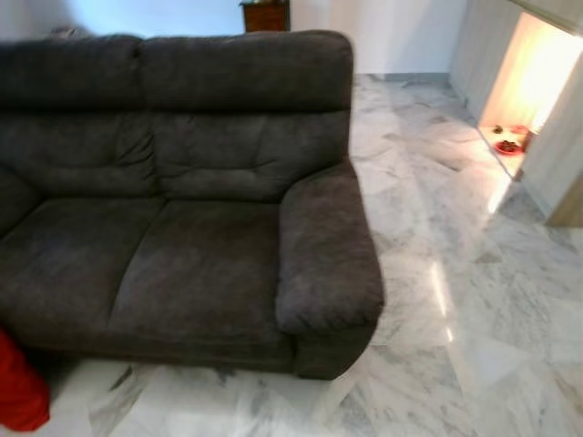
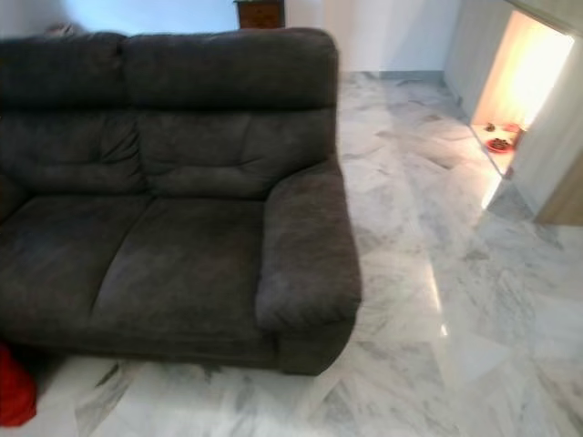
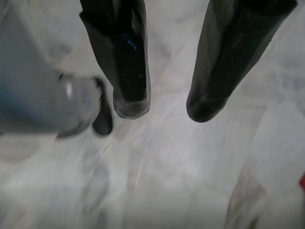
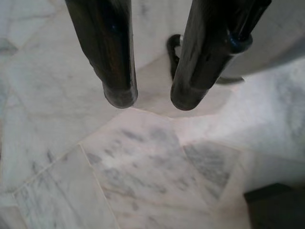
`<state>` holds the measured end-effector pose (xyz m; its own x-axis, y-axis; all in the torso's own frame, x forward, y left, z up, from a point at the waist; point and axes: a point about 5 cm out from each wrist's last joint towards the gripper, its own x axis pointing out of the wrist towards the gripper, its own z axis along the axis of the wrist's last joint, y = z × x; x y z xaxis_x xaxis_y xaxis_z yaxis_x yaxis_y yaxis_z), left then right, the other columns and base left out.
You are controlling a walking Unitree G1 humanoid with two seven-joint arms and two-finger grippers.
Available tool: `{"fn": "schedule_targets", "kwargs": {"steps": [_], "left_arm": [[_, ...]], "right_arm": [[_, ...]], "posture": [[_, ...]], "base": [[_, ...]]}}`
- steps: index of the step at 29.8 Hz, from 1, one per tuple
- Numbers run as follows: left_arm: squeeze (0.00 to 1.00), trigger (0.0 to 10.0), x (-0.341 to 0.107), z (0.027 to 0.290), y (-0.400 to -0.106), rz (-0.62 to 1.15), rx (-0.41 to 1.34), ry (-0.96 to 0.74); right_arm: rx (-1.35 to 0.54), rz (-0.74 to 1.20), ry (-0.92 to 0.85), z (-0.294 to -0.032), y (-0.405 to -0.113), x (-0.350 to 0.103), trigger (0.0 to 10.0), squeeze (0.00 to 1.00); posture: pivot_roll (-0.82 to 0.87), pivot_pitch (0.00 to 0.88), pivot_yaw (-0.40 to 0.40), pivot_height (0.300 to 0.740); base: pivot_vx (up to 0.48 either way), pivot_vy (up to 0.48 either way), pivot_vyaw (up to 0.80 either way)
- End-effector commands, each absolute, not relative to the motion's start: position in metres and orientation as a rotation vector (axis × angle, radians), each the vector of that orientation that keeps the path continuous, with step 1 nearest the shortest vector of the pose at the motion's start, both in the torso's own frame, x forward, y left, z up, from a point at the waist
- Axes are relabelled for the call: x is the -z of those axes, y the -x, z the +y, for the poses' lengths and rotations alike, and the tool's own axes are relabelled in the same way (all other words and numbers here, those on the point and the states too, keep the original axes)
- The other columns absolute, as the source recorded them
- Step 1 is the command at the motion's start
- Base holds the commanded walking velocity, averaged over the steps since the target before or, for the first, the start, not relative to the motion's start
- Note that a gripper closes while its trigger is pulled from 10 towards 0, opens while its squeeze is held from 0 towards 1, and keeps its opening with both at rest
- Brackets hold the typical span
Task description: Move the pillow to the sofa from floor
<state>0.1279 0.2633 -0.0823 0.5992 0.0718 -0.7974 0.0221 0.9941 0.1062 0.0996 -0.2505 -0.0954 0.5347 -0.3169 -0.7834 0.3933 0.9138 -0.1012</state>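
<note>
A dark grey two-seat sofa (image 1: 182,218) stands ahead of me on the marble floor, its seat bare. A red pillow (image 1: 18,387) lies on the floor at the sofa's front left corner, cut off by the frame edge. My left gripper (image 3: 164,107) hangs over the marble floor, open, with nothing between its fingers. My right gripper (image 4: 151,100) also hangs over the floor, open and holding nothing.
White marble floor (image 1: 455,300) stretches to the right of the sofa. A lit doorway (image 1: 537,82) opens at the far right, with a red dish (image 1: 508,143) on its floor. A wooden cabinet (image 1: 265,15) stands behind the sofa.
</note>
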Motion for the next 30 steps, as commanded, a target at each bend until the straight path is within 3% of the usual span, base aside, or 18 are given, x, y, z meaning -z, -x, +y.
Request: {"fn": "schedule_targets", "kwargs": {"steps": [1,30], "left_arm": [[0.0,10.0,0.0832,0.2647,-0.1254,0.944,-0.038,-0.105],[0.0,10.0,0.083,0.2652,-0.1258,0.947,-0.032,-0.102]], "right_arm": [[0.437,0.931,-0.09,-0.2535,-0.0927,0.0964,10.0,0.0],[0.422,0.941,-0.095,-0.25,-0.0927,0.0977,10.0,0.0]], "posture": [[-0.07,0.082,0.052,0.74],[-0.06,0.089,0.056,0.74]], "base": [[0.0,0.36,0.0],[0.0,0.362,0.0]]}}
